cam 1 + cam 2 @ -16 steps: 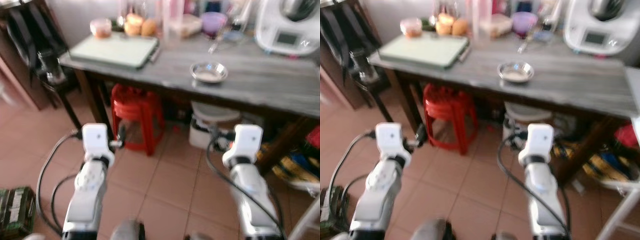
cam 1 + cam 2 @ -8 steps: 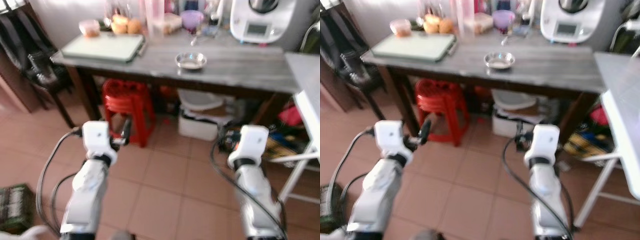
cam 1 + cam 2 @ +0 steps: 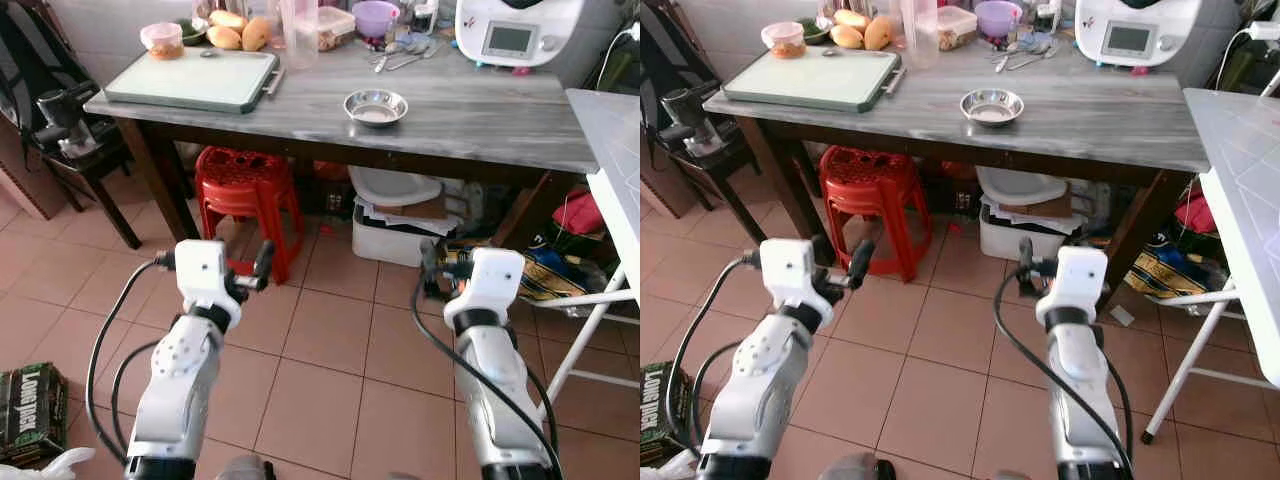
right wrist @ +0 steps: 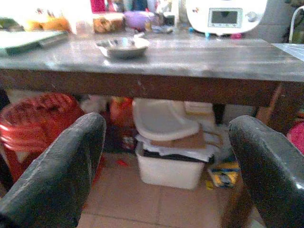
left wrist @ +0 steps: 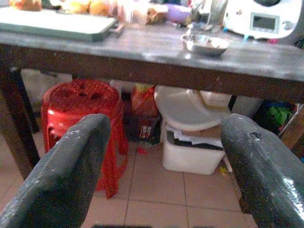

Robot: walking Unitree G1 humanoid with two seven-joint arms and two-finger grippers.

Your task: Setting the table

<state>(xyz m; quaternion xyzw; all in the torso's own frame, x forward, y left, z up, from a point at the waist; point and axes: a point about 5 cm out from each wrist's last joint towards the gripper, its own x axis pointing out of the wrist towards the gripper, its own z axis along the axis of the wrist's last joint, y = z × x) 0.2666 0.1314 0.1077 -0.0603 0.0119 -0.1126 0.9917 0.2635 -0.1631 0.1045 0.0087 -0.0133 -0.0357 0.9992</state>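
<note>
Left end effector (image 5: 161, 156) wide open, empty, right end effector (image 4: 166, 156) likewise

Splayed fingers (image 5: 61, 175) before red stool (image 5: 83, 102)

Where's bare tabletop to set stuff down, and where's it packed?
Free: the grey tabletop right of the steel bowl, in front of the white appliance; also the front strip between the green tray and the bowl. Crowded: the back edge, with fruit, containers, a purple bowl and spoons.
</note>
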